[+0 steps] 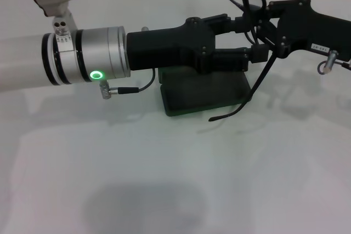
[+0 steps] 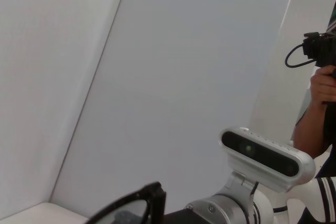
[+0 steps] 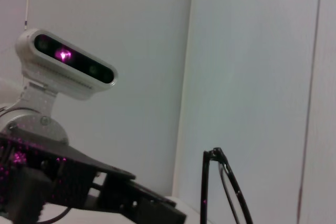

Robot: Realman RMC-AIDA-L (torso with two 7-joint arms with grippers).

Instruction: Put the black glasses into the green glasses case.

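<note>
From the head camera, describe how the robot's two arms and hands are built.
The left arm is a silver cylinder with black bands, a glowing green ring light and a thin black cable plugged in beside it. Its left hand is matte black and blocky with visible screws. The right hand is also matte black and angular, carrying a small white label and a silver connector.

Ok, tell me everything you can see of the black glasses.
The black glasses are thin and wire-framed, held in the air above the open green glasses case, not touching it or the table. Only the right gripper is closed on the frame; the left gripper is open beside it. The roundish lens rims stand up behind the grippers, and one long slim temple arm hangs down, curving past the case's right edge. In the right wrist view, the frame stands nearly upright, edge-on.
</note>
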